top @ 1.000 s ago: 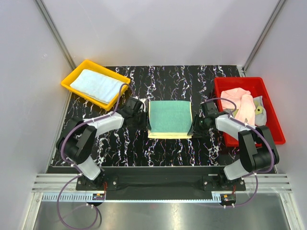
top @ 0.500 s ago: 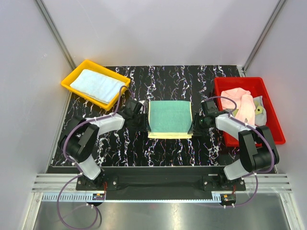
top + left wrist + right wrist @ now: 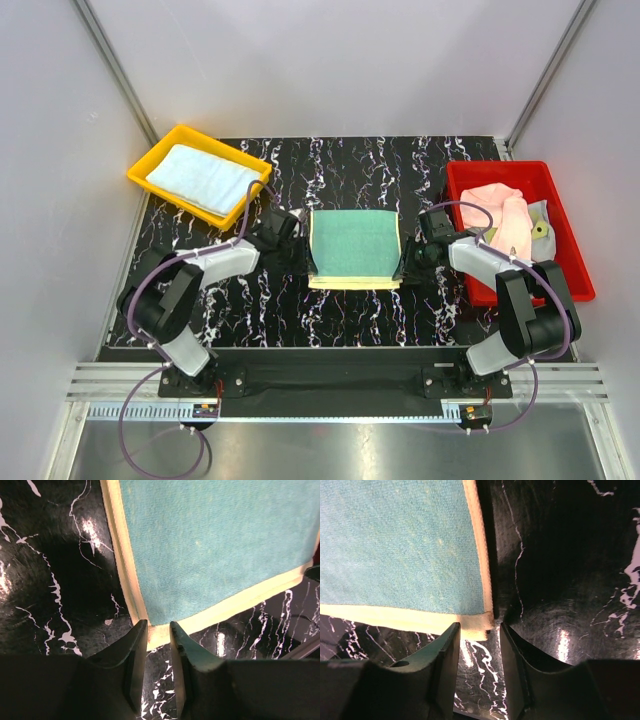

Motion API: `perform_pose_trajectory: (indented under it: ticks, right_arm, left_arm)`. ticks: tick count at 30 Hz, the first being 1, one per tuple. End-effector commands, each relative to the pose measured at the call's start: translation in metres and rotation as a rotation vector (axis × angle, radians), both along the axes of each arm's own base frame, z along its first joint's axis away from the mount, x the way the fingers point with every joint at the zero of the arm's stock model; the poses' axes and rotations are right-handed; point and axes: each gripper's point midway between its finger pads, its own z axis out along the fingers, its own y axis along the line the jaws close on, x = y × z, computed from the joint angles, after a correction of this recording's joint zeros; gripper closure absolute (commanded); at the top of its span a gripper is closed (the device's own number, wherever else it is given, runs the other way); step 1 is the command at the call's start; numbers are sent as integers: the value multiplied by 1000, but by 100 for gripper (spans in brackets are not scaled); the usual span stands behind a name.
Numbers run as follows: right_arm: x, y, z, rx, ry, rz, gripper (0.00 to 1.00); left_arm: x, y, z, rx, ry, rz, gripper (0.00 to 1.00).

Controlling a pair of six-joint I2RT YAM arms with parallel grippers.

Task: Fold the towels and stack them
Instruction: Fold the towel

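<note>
A folded teal towel with a pale yellow border lies flat at the middle of the table. My left gripper is at its near left corner. The jaws stand a narrow gap apart, and the yellow corner lies just at the fingertips. My right gripper is open at the near right corner, which rests on the table between its tips. A light blue towel lies folded in the yellow tray. A crumpled pink towel lies in the red tray.
The yellow tray stands at the far left and the red tray along the right edge. A pale cloth with patches lies beside the pink towel. The table is black marble; grey walls close in the sides and back.
The left gripper's jaws have narrowed and its wrist has shifted slightly toward the far side. The right arm and the towels have not moved.
</note>
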Motion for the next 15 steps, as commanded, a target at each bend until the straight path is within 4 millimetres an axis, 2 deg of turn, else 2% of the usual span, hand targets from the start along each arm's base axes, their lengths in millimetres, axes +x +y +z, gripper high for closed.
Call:
perform_pose_trajectory:
  ticks: [1, 10, 15]
  right_arm:
    - [11, -3, 8, -37, -52, 5, 56]
    - [13, -4, 4, -44, -52, 7, 55]
    - [17, -4, 4, -47, -55, 0, 52]
  left_arm:
    - [2, 1, -9, 18, 3, 27, 71]
    - [-3, -2, -27, 27, 46, 14, 72]
    - [-3, 1, -28, 50, 48, 16, 75]
